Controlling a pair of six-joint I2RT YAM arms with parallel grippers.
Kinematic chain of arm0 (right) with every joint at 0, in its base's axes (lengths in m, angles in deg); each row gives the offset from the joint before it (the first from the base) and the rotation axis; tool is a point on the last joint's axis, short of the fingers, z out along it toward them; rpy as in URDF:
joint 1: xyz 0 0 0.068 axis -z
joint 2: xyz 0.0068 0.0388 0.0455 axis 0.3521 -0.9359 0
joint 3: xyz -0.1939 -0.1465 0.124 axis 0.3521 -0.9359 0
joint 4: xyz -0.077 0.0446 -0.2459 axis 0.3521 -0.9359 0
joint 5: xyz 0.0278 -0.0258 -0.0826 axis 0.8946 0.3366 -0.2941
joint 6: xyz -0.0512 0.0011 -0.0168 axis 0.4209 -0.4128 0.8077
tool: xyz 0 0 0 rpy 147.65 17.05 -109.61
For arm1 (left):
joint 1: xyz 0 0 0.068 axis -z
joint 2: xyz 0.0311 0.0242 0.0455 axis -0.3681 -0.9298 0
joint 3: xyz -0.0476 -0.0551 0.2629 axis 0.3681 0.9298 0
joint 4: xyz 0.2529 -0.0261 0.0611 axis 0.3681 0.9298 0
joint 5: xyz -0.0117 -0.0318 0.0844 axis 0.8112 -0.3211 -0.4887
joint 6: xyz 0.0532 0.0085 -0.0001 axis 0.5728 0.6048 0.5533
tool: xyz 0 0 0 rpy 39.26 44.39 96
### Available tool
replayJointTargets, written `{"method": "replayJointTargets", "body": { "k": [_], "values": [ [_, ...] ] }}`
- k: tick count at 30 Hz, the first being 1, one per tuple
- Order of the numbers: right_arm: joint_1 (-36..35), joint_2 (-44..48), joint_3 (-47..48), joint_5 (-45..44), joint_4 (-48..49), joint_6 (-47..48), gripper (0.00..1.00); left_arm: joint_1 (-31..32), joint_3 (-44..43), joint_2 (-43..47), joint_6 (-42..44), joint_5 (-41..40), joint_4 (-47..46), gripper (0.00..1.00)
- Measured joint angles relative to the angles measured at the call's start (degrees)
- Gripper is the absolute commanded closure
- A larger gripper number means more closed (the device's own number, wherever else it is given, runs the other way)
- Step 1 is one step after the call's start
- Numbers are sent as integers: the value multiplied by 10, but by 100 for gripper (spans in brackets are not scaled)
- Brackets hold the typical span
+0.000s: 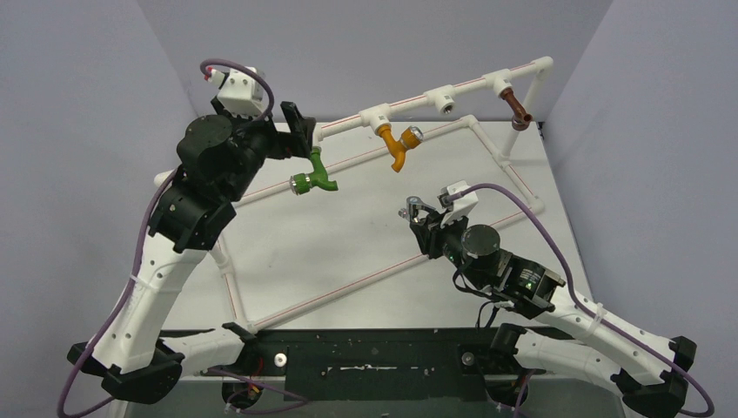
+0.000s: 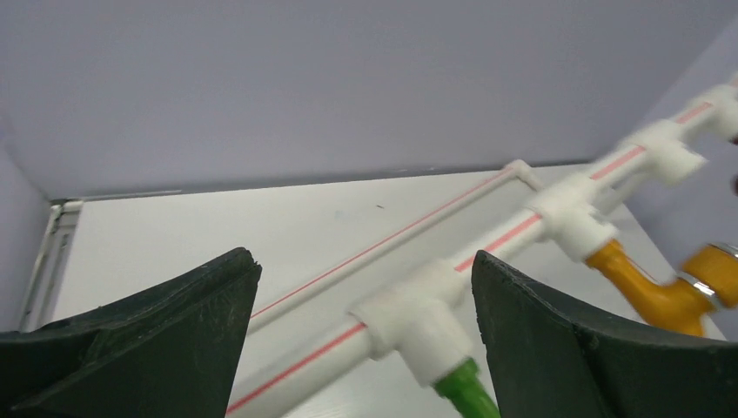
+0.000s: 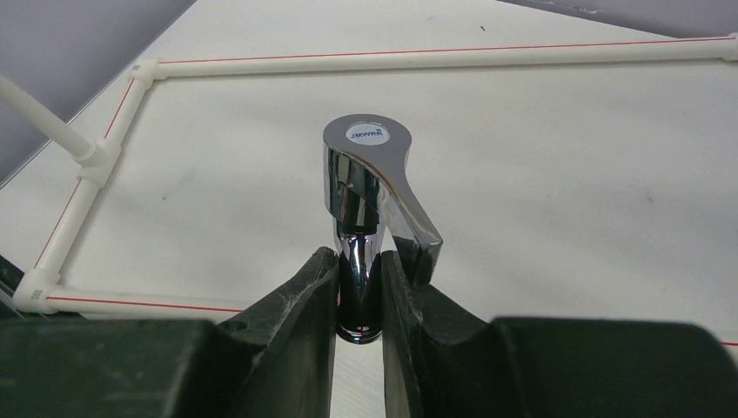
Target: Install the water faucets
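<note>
White table [image 1: 348,252] carrying the white pipe frame [image 1: 474,87]. At the frame's raised rail the left gripper [image 1: 300,129] stands with jaws spread wide beside the green tap [image 1: 318,174], gripping nothing. Over the frame's flat rectangle the right gripper [image 3: 358,261] pinches the chrome water faucet [image 3: 365,174] by its stem, lever end close by the fingers. On the raised rail hang the orange tap [image 1: 396,146] and the brown tap [image 1: 518,109], with an open socket [image 1: 446,106] between them.

Between the fingers [image 2: 174,340] of the left gripper [image 2: 365,261], the white pipe [image 2: 496,246] is blurred and the green tap [image 2: 466,392] is cut off below. The chrome faucet [image 3: 365,165] is hidden at its base between the fingers [image 3: 291,322] of the right gripper [image 3: 358,257].
</note>
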Motion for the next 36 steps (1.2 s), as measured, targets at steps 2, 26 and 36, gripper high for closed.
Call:
{"method": "replayJointTargets", "body": {
  "k": [2, 26, 36],
  "values": [
    [7, 6, 0, 4, 0, 0, 100, -61, 0, -15, -5, 19, -5, 10],
    [45, 23, 0, -10, 8, 13, 100, -270, 215, 11, -47, 41, -172, 11],
    [122, 7, 0, -50, 99, 73, 100, -273, 323, 81, -30, 17, -326, 10]
  ]
}}
